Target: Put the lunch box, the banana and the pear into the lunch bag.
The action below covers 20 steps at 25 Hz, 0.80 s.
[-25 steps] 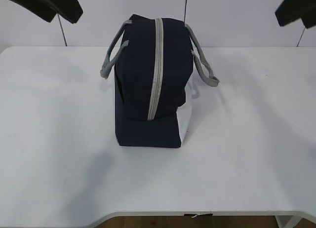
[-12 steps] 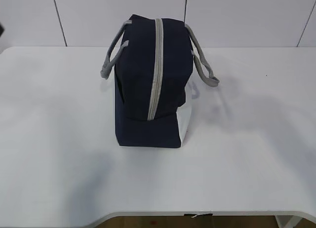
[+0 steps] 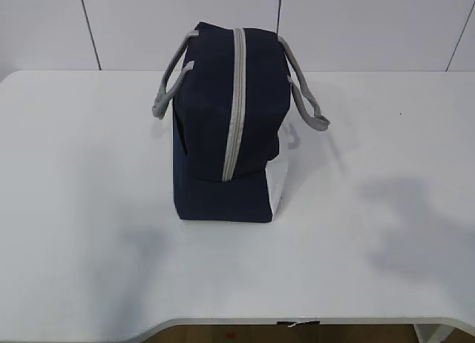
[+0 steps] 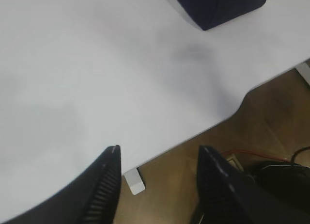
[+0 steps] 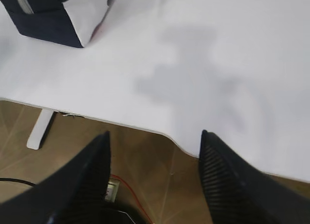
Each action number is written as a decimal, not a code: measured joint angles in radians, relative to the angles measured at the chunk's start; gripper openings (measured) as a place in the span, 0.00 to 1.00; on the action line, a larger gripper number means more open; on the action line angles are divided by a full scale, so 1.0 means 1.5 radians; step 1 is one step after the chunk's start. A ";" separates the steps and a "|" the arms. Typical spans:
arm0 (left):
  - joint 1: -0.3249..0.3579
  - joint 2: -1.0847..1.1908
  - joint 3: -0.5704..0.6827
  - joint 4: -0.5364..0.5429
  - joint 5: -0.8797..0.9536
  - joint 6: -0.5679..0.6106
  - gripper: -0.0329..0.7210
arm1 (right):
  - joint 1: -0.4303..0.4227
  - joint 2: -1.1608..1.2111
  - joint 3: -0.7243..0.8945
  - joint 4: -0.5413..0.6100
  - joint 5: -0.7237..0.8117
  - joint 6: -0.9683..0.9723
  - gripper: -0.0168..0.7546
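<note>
The navy lunch bag (image 3: 226, 128) stands on the white table (image 3: 89, 209), its grey zipper strip (image 3: 235, 105) shut along the top and front, grey handles drooping at both sides, white side panel on the right. A corner of it shows in the left wrist view (image 4: 218, 6) and in the right wrist view (image 5: 46, 18). The lunch box, banana and pear are out of view. My left gripper (image 4: 160, 153) is open and empty over the table's front edge. My right gripper (image 5: 155, 136) is open and empty over the front edge too. Neither gripper shows in the exterior view.
The table's front edge (image 4: 193, 136) has a curved cut-out. Below it are brown floor, a white table leg (image 5: 39, 129) and a red cable (image 5: 131, 185). A white panelled wall (image 3: 371, 24) stands behind the table.
Both arms, seen at the top corners a second ago, have left the exterior view. A shadow has appeared on the table at the right. The bag has not moved.
</note>
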 joint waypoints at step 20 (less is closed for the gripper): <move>0.000 -0.234 0.261 0.014 -0.064 -0.001 0.53 | 0.000 -0.172 0.281 -0.060 -0.069 0.009 0.62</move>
